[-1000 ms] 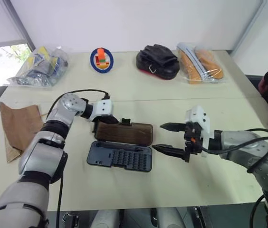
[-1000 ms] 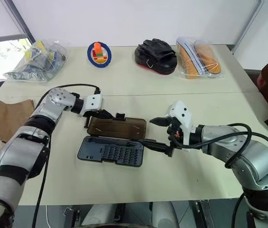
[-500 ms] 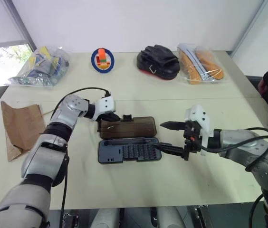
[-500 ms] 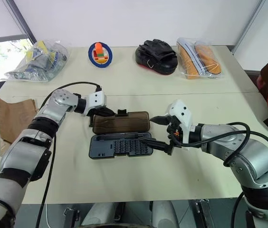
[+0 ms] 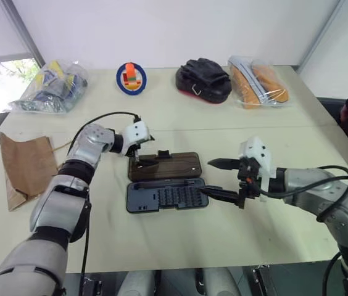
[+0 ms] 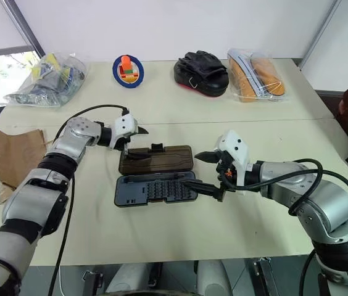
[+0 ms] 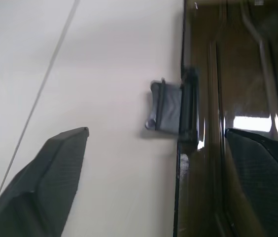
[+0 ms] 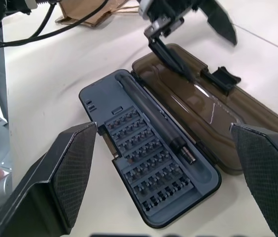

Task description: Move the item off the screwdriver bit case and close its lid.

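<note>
We cannot tell whether the lower finger of the left tool [image 5: 142, 148] touches the lid [image 5: 165, 165]; its fingers stand apart, one over the lid's left end. The right tool [image 5: 222, 179] hangs level beside the screwdriver bit case [image 5: 165, 198], fingers wide apart. The case lies open mid-worktop [image 5: 192, 240], smoky lid flat behind the grey base. The creased brown paper bag [image 5: 27, 166] lies at the worktop's left edge.

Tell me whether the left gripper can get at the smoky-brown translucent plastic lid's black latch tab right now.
Probably yes: the left gripper is open, its fingers straddling the latch tab, nothing between them.
</note>
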`<state>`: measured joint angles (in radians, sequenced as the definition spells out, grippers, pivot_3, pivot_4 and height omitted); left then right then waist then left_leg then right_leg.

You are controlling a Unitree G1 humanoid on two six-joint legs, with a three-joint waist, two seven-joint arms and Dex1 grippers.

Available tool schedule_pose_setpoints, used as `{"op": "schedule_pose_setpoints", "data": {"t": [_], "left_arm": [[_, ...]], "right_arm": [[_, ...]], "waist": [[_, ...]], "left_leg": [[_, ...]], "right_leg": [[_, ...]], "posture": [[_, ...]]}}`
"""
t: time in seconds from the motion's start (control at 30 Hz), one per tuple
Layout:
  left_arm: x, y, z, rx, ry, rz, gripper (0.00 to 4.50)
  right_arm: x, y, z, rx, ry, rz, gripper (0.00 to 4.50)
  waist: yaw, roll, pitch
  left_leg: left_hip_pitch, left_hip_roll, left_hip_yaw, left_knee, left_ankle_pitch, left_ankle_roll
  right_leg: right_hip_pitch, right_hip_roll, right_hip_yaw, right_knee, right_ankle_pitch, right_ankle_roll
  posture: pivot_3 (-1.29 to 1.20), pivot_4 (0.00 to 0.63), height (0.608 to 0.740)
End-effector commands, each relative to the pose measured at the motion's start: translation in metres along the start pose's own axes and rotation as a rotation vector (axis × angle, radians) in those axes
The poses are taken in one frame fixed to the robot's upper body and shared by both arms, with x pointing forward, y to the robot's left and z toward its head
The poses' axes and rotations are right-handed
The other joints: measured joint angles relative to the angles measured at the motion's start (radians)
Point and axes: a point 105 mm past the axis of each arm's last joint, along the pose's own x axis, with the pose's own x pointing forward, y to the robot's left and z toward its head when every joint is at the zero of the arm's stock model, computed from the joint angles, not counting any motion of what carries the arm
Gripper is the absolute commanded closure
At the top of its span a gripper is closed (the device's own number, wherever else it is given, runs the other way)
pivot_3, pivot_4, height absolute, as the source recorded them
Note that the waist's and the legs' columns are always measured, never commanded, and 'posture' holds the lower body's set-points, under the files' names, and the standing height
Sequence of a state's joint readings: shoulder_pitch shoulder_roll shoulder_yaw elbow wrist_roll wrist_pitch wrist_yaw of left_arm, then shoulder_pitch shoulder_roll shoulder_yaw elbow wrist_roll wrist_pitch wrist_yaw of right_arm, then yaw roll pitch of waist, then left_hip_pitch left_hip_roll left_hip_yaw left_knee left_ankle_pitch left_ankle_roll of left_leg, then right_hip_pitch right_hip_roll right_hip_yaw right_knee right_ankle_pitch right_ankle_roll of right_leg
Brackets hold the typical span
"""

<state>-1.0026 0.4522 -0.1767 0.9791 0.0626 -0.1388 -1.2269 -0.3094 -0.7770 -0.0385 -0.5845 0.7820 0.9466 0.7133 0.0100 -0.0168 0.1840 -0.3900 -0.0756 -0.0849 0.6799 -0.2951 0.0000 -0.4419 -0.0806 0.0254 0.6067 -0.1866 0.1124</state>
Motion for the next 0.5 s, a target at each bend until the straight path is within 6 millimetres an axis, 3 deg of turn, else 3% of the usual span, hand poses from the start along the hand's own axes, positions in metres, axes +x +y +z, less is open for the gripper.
{"op": "schedule_pose_setpoints", "data": {"t": [0.03,0.1,0.17,0.27,0.37,0.5], "left_arm": [[-0.046,0.029,0.046,-0.205,-0.257,0.084,0.17],[-0.078,0.029,0.056,-0.313,-0.363,0.103,0.17],[-0.089,0.023,0.057,-0.35,-0.379,0.121,0.17],[-0.106,0.012,0.038,-0.456,-0.341,0.265,0.17],[-0.115,-0.025,0.03,-0.503,-0.315,0.305,1.01],[-0.114,-0.073,0.03,-0.482,-0.266,0.286,3.13]], "right_arm": [[-0.002,0.002,0.009,-0.031,-0.035,0.013,0.0],[-0.003,0.0,0.015,-0.013,-0.074,0.011,0.0],[-0.005,-0.002,0.017,-0.004,-0.092,0.008,0.0],[-0.004,-0.009,0.018,-0.006,-0.107,-0.017,0.0],[-0.004,-0.019,0.021,-0.023,-0.119,-0.06,0.0],[-0.002,-0.036,0.023,-0.057,-0.128,-0.123,0.0]], "waist": [[-0.003,-0.001,0.001],[-0.016,-0.002,0.001],[-0.028,0.0,0.001],[-0.027,0.004,-0.001],[-0.03,0.003,-0.001],[-0.016,0.001,0.001]], "left_leg": [[0.0,0.0,0.0,0.0,0.0,0.0],[-0.002,0.0,0.0,0.002,0.0,0.0],[-0.002,0.001,-0.001,0.002,0.0,0.0],[0.0,0.001,-0.001,0.001,0.0,0.0],[0.001,0.001,0.0,0.001,0.0,-0.001],[0.0,0.001,-0.002,0.001,0.001,-0.003]], "right_leg": [[0.0,0.0,0.0,0.0,0.0,0.0],[-0.002,0.001,0.0,0.005,0.0,0.0],[-0.002,0.001,0.0,0.006,0.0,0.0],[-0.001,0.0,0.001,0.005,-0.001,0.0],[-0.002,0.0,0.002,0.005,-0.001,0.0],[-0.002,0.0,0.002,0.005,-0.001,0.0]], "posture": [[0.0,0.15,0.74],[0.0,0.15,0.74],[0.0,0.15,0.74],[0.0,0.15,0.74],[0.0,0.15,0.74],[0.0,0.15,0.74]]}}
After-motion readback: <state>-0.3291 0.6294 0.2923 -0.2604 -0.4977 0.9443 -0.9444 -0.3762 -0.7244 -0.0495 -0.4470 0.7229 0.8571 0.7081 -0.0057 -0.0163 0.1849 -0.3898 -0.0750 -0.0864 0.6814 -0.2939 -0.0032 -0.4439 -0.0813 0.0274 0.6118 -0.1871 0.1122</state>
